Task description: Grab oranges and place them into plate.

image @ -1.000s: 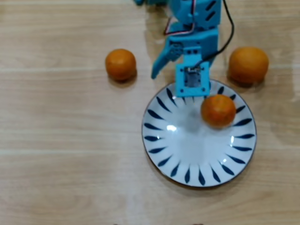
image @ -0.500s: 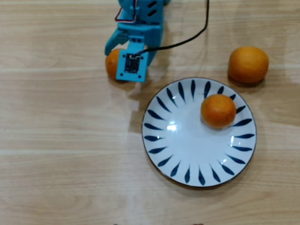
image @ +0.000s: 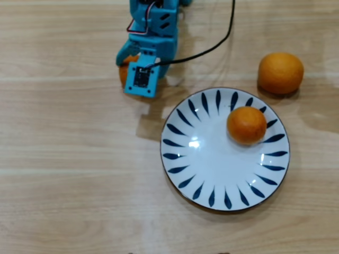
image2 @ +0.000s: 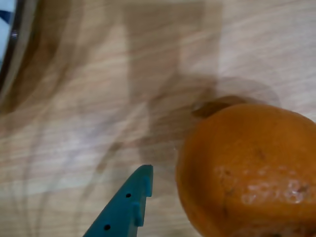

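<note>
1. My claw [image: 127,58] is matt teal plastic.
2. The table [image: 79,159] is pale wood grain, faintly sheened.
3. The plate [image: 212,169] is glossy glazed ceramic.
4. The oranges [image2: 252,168] have dimpled, waxy skin.

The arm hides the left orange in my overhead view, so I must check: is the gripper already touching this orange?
Observer: No. In the wrist view one teal finger stands left of the orange, with bare wood between them.
Operator: And the other finger?
Observer: It is outside the wrist picture, so I cannot tell how near it is.
Operator: Is the orange lying on the table?
Observer: Yes, it rests on the wooden table, with its shadow beside it.
Operator: Is the plate close?
Observer: Only the plate rim shows, in the top left corner of the wrist view, well apart from the orange.
</note>
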